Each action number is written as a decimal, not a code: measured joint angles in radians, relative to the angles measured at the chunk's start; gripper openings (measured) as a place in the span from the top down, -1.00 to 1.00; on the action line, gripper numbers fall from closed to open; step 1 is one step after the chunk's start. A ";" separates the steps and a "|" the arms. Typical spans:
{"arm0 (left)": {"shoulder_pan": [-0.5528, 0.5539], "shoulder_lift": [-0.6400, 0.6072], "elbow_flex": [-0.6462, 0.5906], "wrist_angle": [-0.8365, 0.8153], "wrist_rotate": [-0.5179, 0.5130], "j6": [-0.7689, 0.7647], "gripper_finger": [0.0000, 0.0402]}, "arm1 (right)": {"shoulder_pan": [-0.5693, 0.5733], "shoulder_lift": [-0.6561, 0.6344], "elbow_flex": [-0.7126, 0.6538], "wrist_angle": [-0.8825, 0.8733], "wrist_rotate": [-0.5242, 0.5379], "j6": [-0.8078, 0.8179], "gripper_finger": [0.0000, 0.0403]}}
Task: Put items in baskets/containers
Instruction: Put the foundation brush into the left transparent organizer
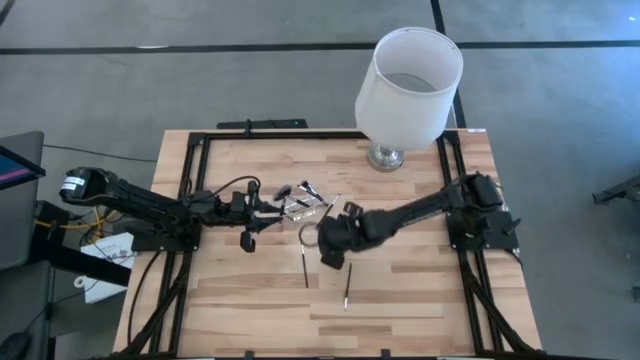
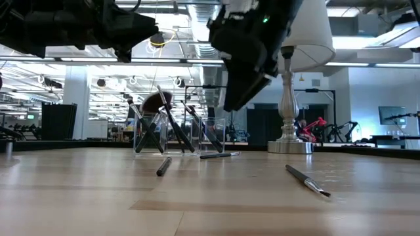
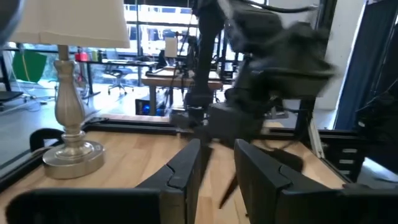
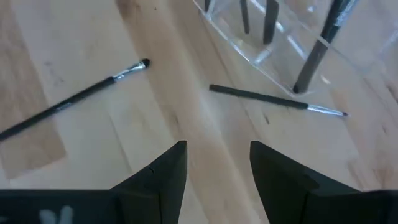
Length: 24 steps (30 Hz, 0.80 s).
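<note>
Brushes lie loose on the table at frame centre, one just ahead of the right gripper, whose fingers stand apart and empty, beside the clear cup holding more brushes.

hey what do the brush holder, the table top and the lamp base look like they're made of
Brush holder: clear, probably plastic; the brushes inside show through its walls.
Table top: light wood with a matte finish; plank seams and grain are visible.
Lamp base: shiny silver, likely metal, judging by the bright reflections on it.
</note>
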 joint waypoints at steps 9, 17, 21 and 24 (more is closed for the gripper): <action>-0.001 0.008 0.000 -0.029 0.004 -0.010 0.53 | -0.145 0.051 0.001 -0.013 -0.048 -0.142 0.21; -0.001 0.008 -0.001 -0.045 0.004 -0.010 0.53 | -0.237 0.045 0.002 -0.081 -0.057 -0.321 0.28; -0.001 0.008 -0.001 -0.045 0.004 -0.022 0.53 | -0.274 0.060 0.002 -0.082 -0.119 -0.321 0.30; -0.003 0.008 -0.001 -0.045 0.004 -0.029 0.53 | -0.296 0.091 0.002 -0.068 -0.122 -0.341 0.34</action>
